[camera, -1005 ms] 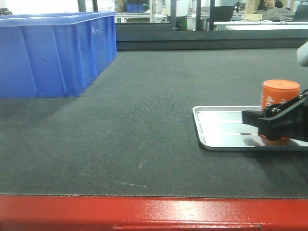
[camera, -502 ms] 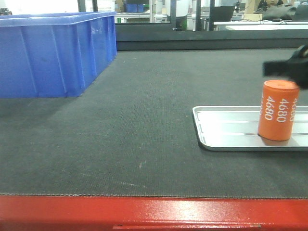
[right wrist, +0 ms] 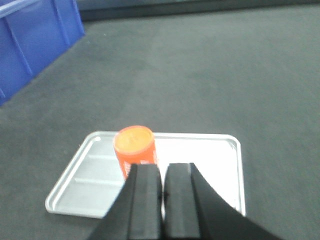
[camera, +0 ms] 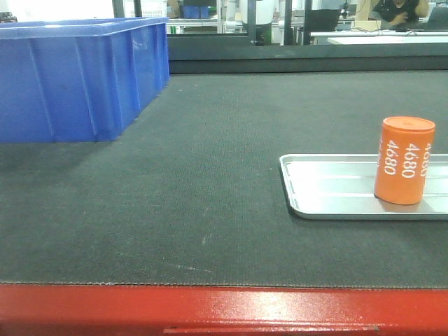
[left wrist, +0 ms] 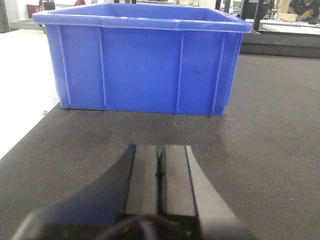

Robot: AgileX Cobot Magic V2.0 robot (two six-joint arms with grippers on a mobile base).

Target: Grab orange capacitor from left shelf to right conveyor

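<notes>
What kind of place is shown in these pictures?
Probably a factory or workshop line. A wide dark conveyor belt with a red front edge carries a blue plastic bin and a metal tray holding an orange capacitor; workbenches stand behind.

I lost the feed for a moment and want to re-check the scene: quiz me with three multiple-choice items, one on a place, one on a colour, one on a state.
1. Where does the orange capacitor stand?
A. in the silver tray
B. inside the blue bin
C. on the bare belt, beside the tray

2. What colour is the conveyor's front edge?
A. yellow
B. red
C. blue

3. How is the right pincer?
A. shut on the capacitor
B. wide open around the capacitor
C. shut, holding nothing

Answers:
1 A: both the front view and the right wrist view show the cylinder upright on the tray floor.
2 B: a red metal strip runs along the bottom of the front view.
3 C: in the wrist view its fingers are pressed together, above and apart from the capacitor.
</notes>
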